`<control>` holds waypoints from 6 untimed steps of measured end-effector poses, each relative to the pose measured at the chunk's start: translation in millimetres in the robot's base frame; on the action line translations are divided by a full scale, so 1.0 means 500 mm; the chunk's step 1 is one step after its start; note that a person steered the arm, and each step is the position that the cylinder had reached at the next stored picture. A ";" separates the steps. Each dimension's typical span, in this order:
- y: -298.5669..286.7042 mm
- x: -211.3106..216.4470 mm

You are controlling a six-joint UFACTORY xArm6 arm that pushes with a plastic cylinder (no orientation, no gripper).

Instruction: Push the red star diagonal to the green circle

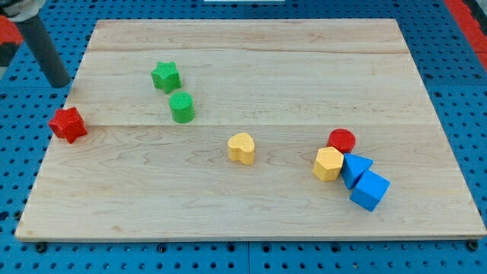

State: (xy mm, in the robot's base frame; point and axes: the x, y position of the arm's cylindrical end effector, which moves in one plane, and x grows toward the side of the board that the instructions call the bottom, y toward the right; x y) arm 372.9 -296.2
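Camera view: my tip (61,84) sits at the board's (251,217) left edge, just above the red star (68,124), not touching. No jaws, just a rod. Red star is near the left edge, well left of the green circle (182,106). Green star (165,77) is just beside the circle's upper left.

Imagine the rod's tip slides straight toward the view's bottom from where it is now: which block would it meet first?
Probably the red star. My tip sits just above it in the view, slightly to the left, so contact might only be glancing; depth is hard to judge.
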 end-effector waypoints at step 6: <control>-0.007 0.268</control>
